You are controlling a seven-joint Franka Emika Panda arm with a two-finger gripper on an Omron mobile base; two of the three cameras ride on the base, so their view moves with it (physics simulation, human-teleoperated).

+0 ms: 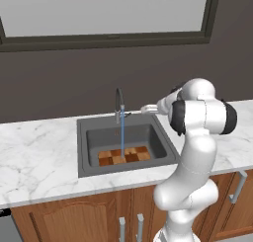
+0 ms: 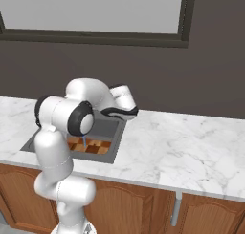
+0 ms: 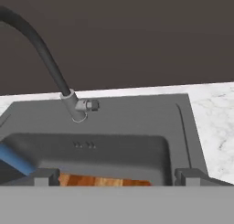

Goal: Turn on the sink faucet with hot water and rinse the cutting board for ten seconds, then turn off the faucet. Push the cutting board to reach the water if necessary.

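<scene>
sink: cutting board below open jaws

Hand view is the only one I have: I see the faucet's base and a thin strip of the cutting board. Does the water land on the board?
Observer: Yes. In the left base view the water drops from the faucet straight onto the cutting board, near its middle.
Operator: Where does the board lie in the sink?
Observer: Flat on the bottom of the sink, toward the front wall.
Operator: And where is the end effector?
Observer: The end effector hangs open to the right of the faucet, over the sink's back rim, apart from the faucet.
</scene>
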